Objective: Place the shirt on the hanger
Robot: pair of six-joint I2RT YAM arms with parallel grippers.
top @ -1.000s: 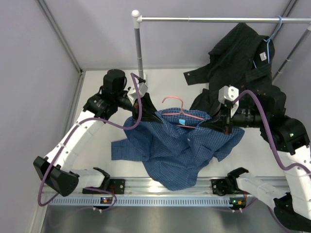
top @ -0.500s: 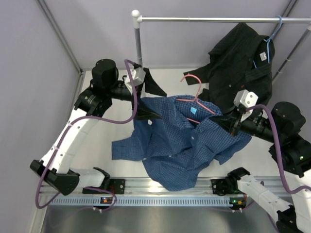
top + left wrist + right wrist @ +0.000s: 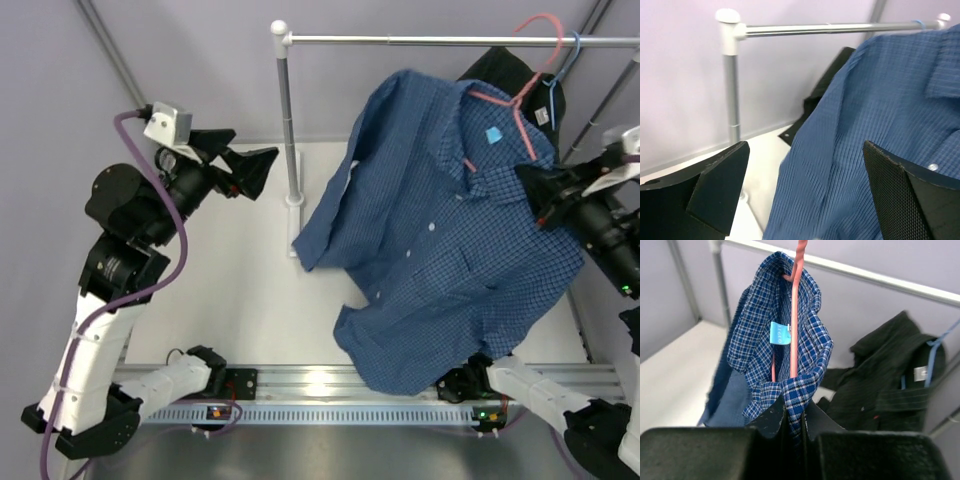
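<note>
The blue checked shirt [image 3: 440,240] hangs in the air, draped on the pink-red hanger [image 3: 510,95], whose hook [image 3: 545,25] is up by the rail. My right gripper [image 3: 537,187] is shut on the shirt's shoulder fabric where it wraps the hanger wire. In the right wrist view the hanger [image 3: 794,315] runs down into the pinched fabric of the shirt [image 3: 812,347] between the closed fingers of the gripper [image 3: 794,415]. My left gripper [image 3: 252,165] is open, off to the left and apart from the shirt. In the left wrist view it [image 3: 805,185] holds nothing, and the shirt [image 3: 880,115] hangs beyond it.
A metal rail [image 3: 430,41] on a post [image 3: 288,120] crosses the back. A black shirt [image 3: 885,385] hangs on a light blue hanger [image 3: 560,65] at the rail's right end, behind the blue shirt. Purple walls close in on both sides.
My right gripper has lifted the shirt and hanger off the table, up and right toward the rail. My left gripper has let go, opened, and pulled back to the left.
</note>
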